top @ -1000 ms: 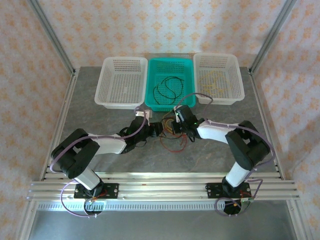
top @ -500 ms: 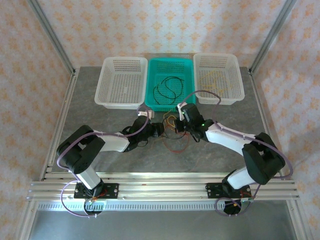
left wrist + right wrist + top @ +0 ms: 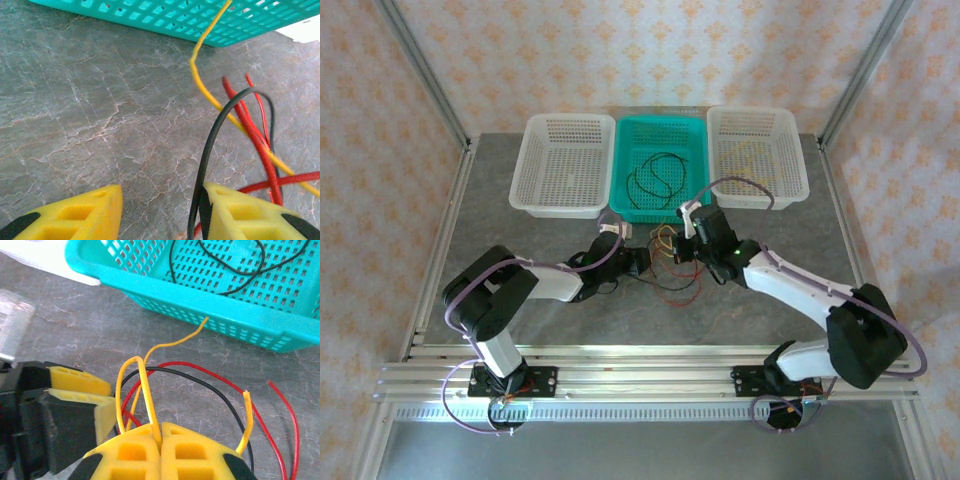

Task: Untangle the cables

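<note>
Right pincer (image 3: 160, 436) is clamped on the yellow cable (image 3: 118, 395). Left pincer (image 3: 162, 212) jaws stand apart, with the black cable (image 3: 204, 165) against one inner pad. The red cable (image 3: 257, 140) lies on the table (image 3: 75, 110) just ahead of both.

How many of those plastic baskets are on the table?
3, in a row at the back. The left white basket looks empty, the teal basket in the middle holds black cables, and the right white basket holds yellow cables. None seem hidden.
</note>
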Tool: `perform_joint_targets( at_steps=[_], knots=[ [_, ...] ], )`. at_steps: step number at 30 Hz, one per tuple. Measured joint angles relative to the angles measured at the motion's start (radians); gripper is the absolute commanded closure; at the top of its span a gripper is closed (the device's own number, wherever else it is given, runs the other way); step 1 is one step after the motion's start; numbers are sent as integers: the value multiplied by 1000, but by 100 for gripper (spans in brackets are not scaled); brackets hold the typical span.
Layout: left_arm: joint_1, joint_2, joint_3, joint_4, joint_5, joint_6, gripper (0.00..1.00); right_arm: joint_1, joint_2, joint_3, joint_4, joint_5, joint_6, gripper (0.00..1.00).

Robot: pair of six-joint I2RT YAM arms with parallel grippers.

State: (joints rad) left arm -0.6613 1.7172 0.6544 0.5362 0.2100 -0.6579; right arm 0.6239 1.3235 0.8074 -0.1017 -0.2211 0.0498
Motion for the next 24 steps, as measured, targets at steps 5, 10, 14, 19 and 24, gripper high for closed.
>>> perform_joint_targets(
  at_steps=[5, 10, 14, 19, 24],
  knots=[
    [0, 3, 0, 0, -1, -1, 56, 0, -51, 6, -38, 27, -4, 100],
    [0, 1, -3, 0, -8, -1, 57, 0, -96, 36, -93, 63, -11, 100],
    [0, -32, -29, -5, -23, 0, 57, 0, -142, 72, -133, 90, -15, 100],
    [0, -132, -58, -17, -53, 13, 56, 2, -194, 112, -184, 109, -26, 100],
    [0, -252, -61, -15, -49, 78, 53, 2, -216, 142, -230, 133, -35, 100]
  ],
)
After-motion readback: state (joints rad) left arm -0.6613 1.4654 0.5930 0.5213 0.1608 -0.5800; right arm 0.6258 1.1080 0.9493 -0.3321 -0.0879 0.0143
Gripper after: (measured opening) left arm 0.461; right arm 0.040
